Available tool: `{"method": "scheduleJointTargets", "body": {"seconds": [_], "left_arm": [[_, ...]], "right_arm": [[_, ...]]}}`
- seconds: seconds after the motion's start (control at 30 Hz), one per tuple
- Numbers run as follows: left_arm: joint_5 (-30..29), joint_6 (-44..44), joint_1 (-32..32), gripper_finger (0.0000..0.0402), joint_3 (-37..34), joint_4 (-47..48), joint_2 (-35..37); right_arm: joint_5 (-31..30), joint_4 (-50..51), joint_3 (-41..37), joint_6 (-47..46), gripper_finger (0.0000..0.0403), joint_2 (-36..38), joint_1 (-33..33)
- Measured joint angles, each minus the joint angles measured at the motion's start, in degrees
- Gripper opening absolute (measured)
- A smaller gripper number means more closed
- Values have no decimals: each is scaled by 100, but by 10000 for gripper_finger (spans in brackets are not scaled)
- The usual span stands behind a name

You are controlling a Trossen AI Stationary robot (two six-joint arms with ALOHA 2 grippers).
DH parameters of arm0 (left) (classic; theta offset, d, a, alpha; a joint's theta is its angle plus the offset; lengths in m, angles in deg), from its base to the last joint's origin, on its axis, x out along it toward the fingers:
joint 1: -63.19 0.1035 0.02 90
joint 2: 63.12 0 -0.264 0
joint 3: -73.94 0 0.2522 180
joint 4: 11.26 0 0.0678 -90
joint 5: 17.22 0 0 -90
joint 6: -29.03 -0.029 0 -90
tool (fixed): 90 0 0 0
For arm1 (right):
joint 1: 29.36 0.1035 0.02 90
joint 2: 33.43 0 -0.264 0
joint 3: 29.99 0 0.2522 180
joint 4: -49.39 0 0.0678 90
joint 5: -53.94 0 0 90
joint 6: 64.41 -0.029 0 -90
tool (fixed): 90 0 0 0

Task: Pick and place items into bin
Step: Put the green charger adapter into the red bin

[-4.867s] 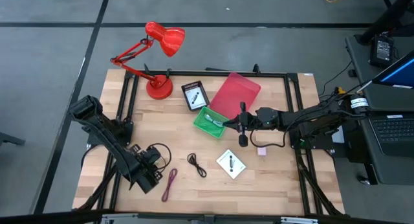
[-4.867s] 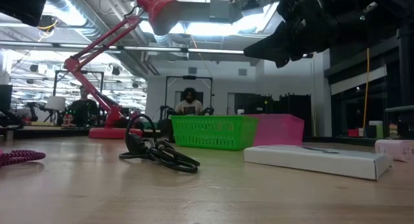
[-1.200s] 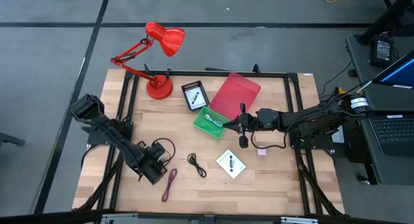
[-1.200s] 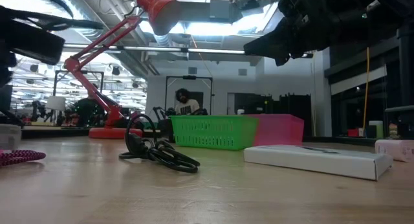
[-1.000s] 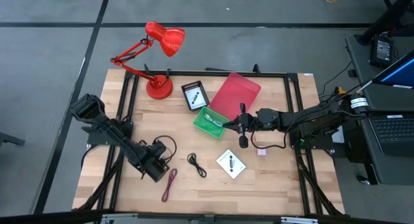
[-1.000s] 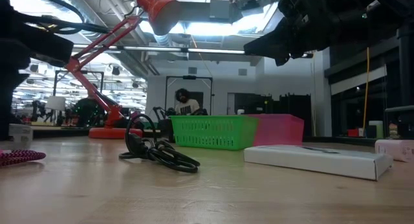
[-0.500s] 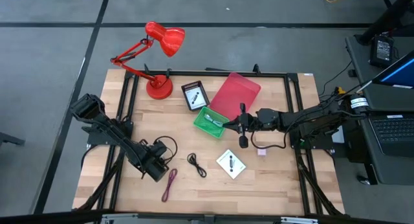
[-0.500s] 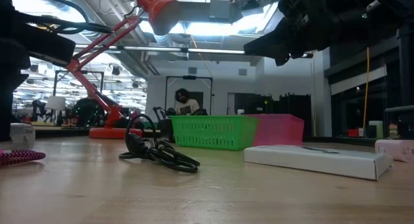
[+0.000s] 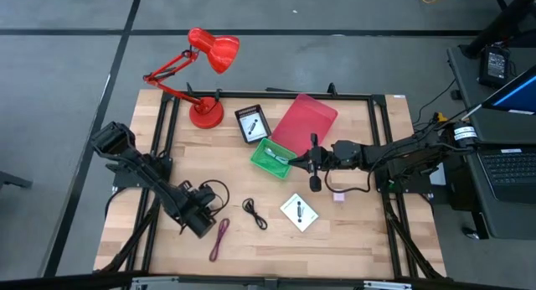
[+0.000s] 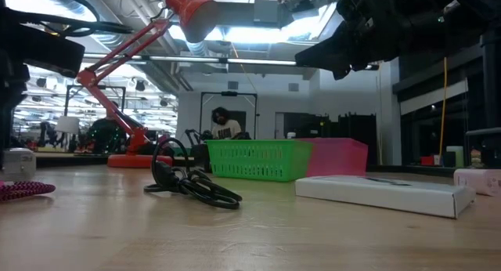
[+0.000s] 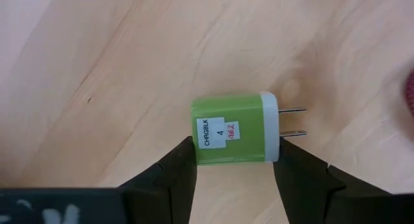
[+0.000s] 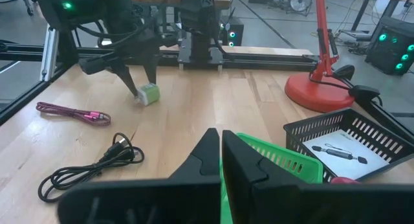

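At seven o'clock on the worktop, the left hand clamps a green charger between its fingers, just beside the maroon cable. Near centre, the right hand hovers closed, empty, by the green bin.

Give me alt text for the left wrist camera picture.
A green and white plug-in charger with two metal prongs sits between the left gripper's dark fingers, on the light wooden table. A white label is on its face.
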Motion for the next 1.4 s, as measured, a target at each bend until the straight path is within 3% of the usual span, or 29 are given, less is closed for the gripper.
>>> {"method": "scheduleJointTargets", "body": {"seconds": [0.27,0.6,0.77,1.23,1.4], "left_arm": [[-276,-254,-7,168,0,3,350],[-1658,-827,-48,168,2,-56,1255],[-2081,-1347,-32,168,2,-406,1474],[-2047,-3356,717,168,2,-1717,1460],[-1690,-4233,1134,168,2,-2309,1460]], "right_arm": [[-7,-58,2,4,0,-213,0],[-22,-1026,7,11,0,-695,0],[-20,-1132,7,9,0,-732,0],[315,-1176,59,774,1,-730,275],[308,-1170,259,1019,1,-730,389]]}}
